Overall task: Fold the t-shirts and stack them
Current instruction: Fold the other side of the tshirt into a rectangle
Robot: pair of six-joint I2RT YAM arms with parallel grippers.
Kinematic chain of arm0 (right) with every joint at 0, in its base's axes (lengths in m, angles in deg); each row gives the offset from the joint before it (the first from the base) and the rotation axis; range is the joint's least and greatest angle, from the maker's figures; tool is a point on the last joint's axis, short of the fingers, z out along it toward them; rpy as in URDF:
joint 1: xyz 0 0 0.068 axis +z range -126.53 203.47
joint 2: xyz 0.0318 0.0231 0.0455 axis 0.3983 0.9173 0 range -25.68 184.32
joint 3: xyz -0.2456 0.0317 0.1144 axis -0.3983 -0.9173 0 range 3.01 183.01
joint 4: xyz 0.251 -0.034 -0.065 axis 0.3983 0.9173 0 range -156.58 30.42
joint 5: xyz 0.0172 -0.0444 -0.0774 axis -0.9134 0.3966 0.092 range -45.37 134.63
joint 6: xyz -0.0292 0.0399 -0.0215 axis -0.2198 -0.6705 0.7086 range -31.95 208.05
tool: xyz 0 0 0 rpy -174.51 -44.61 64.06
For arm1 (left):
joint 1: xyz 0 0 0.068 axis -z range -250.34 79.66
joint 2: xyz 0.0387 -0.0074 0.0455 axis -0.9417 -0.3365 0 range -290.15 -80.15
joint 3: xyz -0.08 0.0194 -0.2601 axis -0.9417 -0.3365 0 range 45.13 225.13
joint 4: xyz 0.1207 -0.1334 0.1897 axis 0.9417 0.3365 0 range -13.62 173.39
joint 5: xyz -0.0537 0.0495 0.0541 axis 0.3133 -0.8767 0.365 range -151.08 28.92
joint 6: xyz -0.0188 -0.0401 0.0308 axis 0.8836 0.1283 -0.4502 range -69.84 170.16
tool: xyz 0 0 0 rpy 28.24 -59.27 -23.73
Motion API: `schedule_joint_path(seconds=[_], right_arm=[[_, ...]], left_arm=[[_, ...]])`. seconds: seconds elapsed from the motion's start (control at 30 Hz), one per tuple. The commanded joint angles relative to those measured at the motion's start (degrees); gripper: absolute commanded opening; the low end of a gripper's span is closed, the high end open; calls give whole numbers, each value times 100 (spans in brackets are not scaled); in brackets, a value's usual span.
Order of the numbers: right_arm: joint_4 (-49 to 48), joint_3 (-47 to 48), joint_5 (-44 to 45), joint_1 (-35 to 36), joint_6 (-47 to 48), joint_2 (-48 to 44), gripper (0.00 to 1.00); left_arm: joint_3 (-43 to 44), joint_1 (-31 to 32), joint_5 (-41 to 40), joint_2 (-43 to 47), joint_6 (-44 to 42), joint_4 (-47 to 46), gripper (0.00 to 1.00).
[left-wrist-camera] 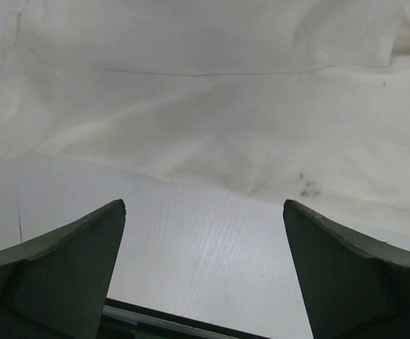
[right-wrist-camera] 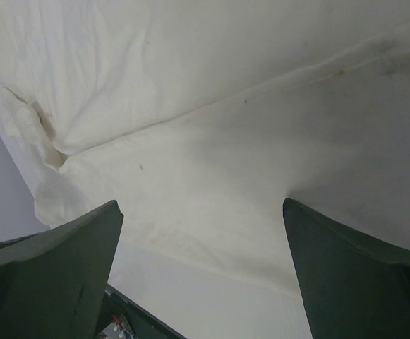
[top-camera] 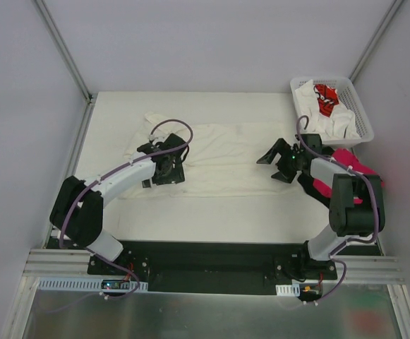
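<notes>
A cream-white t-shirt [top-camera: 226, 159] lies spread flat across the middle of the table. My left gripper [top-camera: 168, 169] hangs open over its left part. In the left wrist view the t-shirt [left-wrist-camera: 212, 106] fills the top, and bare table shows between the open gripper [left-wrist-camera: 205, 205] fingers. My right gripper [top-camera: 274, 162] is open at the shirt's right end. In the right wrist view the gripper [right-wrist-camera: 203, 205] stands just above the t-shirt [right-wrist-camera: 226, 106] near its hem, holding nothing. A magenta-pink t-shirt [top-camera: 351, 161] lies partly hidden under the right arm.
A white lattice basket [top-camera: 363, 116] stands at the back right, holding a crumpled white t-shirt [top-camera: 335, 121] and one with red print [top-camera: 326, 99]. Grey walls enclose the table on three sides. The arm bases sit on the black rail at the near edge.
</notes>
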Motion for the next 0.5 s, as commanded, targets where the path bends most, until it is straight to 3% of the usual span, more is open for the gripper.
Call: schedule_joint_path(seconds=[0.0, 0.2, 0.47], right_arm=[[18, -421, 104, 28, 9, -666, 100], [124, -1002, 298, 28, 9, -1186, 100], [80, -1196, 369, 2, 123, -914, 96]], left_arm=[[-180, 39, -227, 520, 269, -37, 93], [30, 30, -570, 758, 14, -45, 93], [294, 30, -587, 1012, -170, -28, 93]])
